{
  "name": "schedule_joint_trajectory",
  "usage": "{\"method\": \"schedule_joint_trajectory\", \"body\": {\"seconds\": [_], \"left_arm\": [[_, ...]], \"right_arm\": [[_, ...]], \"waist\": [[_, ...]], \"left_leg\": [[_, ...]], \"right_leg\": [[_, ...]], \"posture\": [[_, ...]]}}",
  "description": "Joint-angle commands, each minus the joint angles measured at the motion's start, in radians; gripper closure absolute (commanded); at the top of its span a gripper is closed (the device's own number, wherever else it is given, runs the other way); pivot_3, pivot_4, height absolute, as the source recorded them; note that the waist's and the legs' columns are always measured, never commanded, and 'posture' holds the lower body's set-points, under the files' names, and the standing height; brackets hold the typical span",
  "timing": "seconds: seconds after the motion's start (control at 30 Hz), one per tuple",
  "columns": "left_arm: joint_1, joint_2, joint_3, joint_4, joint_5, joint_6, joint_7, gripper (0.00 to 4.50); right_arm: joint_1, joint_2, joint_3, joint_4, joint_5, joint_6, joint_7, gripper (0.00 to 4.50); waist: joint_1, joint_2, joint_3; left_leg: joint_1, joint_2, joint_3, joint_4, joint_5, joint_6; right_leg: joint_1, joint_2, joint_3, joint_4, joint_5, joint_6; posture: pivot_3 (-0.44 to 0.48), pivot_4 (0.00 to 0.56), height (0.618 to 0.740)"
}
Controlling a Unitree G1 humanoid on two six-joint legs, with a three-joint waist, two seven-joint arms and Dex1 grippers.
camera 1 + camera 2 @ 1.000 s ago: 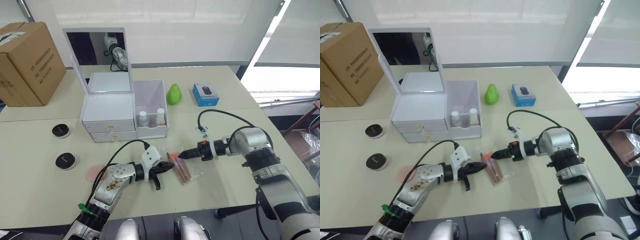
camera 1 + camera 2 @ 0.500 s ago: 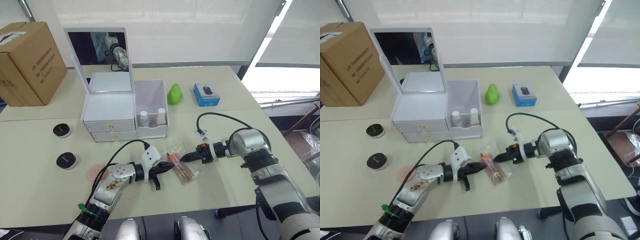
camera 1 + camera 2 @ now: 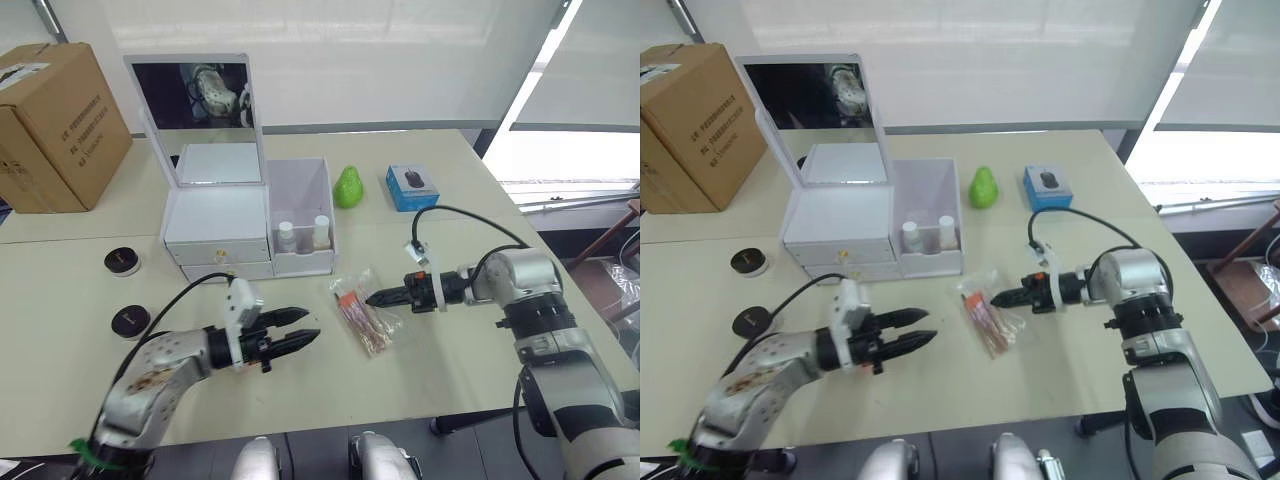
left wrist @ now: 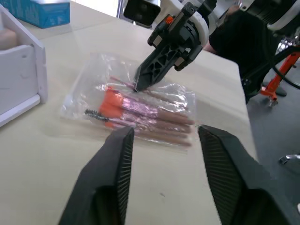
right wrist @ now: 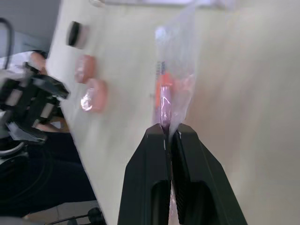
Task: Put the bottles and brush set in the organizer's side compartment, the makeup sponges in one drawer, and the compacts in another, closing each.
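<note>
Right fingers [image 3: 372, 298] pinch brush set [image 3: 360, 315] | left fingers [image 3: 305, 327] spread, apart | organizer [image 3: 245, 235] behind, green pear [image 3: 347, 188] beyond

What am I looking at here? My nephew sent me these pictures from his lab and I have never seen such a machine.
It is a two-armed humanoid robot tidying cosmetics. Two pictures come from cameras in its head, looking down at a table; the other two come from cameras on its wrists. The right gripper is shut on the clear pouch of the brush set, pinching its edge. The left gripper is open and holds nothing. Behind stands the white organizer with its mirror up, its drawers shut and two bottles in the side compartment. Two black compacts lie to the left, and farther off a cardboard box, a green pear-shaped thing and a blue box.
</note>
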Motion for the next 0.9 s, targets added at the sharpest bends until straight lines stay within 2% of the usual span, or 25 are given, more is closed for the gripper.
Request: {"method": "schedule_joint_trajectory", "body": {"seconds": [0.03,0.1,0.13,0.23,0.33,0.43,0.5,0.6,0.73,0.9], "left_arm": [[0.032,-0.003,0.146,-0.128,-0.108,0.035,0.106,0.66],[0.043,-0.027,0.196,-0.167,-0.146,0.044,0.184,0.06],[0.045,-0.038,0.21,-0.183,-0.16,0.047,0.218,0.02],[0.039,-0.086,0.235,-0.218,-0.185,0.036,0.321,0.02],[0.005,-0.131,0.246,-0.22,-0.166,-0.003,0.399,0.02],[-0.017,-0.15,0.246,-0.217,-0.14,-0.029,0.445,0.02],[-0.02,-0.154,0.247,-0.22,-0.14,-0.038,0.464,0.02],[-0.02,-0.155,0.253,-0.227,-0.149,-0.049,0.488,0.02],[-0.018,-0.15,0.259,-0.241,-0.154,-0.054,0.51,0.02],[-0.007,-0.145,0.279,-0.27,-0.169,-0.055,0.551,0.02]], "right_arm": [[-0.059,0.022,-0.165,-0.158,0.123,0.03,-0.035,4.5],[-0.119,0.062,-0.241,-0.156,0.148,0.014,-0.095,4.5],[-0.141,0.077,-0.262,-0.152,0.149,-0.006,-0.118,4.5],[-0.248,0.142,-0.319,-0.083,0.123,-0.135,-0.208,4.5],[-0.354,0.221,-0.32,0.04,0.034,-0.395,-0.293,4.5],[-0.448,0.297,-0.319,0.24,-0.068,-0.7,-0.379,4.5],[-0.496,0.336,-0.301,0.392,-0.143,-0.91,-0.42,4.5],[-0.55,0.394,-0.299,0.579,-0.201,-1.141,-0.439,4.5],[-0.582,0.469,-0.29,0.773,-0.257,-1.331,-0.44,4.5],[-0.592,0.508,-0.289,0.912,-0.315,-1.426,-0.463,4.5]], "waist": [[0.002,0.0,0.001],[0.0,0.0,0.001],[0.001,0.0,0.001],[0.002,0.0,0.001],[0.0,0.0,0.001],[-0.002,0.0,0.0],[-0.002,0.0,0.0],[-0.003,0.0,0.0],[-0.006,0.0,0.001],[-0.003,0.0,0.001]], "left_leg": [[0.0,0.0,0.0,0.0,0.0,0.0],[0.0,0.0,0.0,0.0,0.0,0.0],[0.0,0.0,0.0,0.0,0.0,0.0],[0.001,0.0,-0.001,0.0,0.0,0.0],[0.0,-0.001,-0.001,0.0,0.0,0.0],[0.0,-0.001,-0.001,0.0,0.0,0.0],[0.001,-0.001,-0.001,0.0,0.0,0.0],[0.0,-0.001,-0.001,0.0,0.0,0.0],[0.0,-0.001,-0.001,-0.001,0.0,0.0],[0.0,-0.001,-0.001,-0.001,0.0,0.0]], "right_leg": [[0.0,0.0,0.0,0.0,0.0,0.0],[0.0,0.0,0.0,0.0,0.0,0.0],[0.0,0.0,0.0,0.0,0.0,-0.001],[0.001,0.0,0.0,0.0,0.0,0.0],[0.001,0.0,0.0,0.0,0.001,0.0],[0.001,0.001,0.0,0.0,0.001,-0.001],[0.001,0.001,0.0,0.0,0.004,-0.006],[0.001,0.001,0.0,-0.001,0.005,-0.008],[0.001,0.001,0.0,-0.001,0.006,-0.008],[0.001,0.0,0.0,-0.001,0.006,-0.009]], "posture": [[0.0,0.15,0.722],[0.0,0.15,0.722],[0.0,0.15,0.722],[0.0,0.15,0.722],[0.0,0.15,0.722],[0.0,0.15,0.722],[0.0,0.15,0.722],[0.0,0.15,0.722],[0.0,0.15,0.722],[0.0,0.15,0.722]]}}
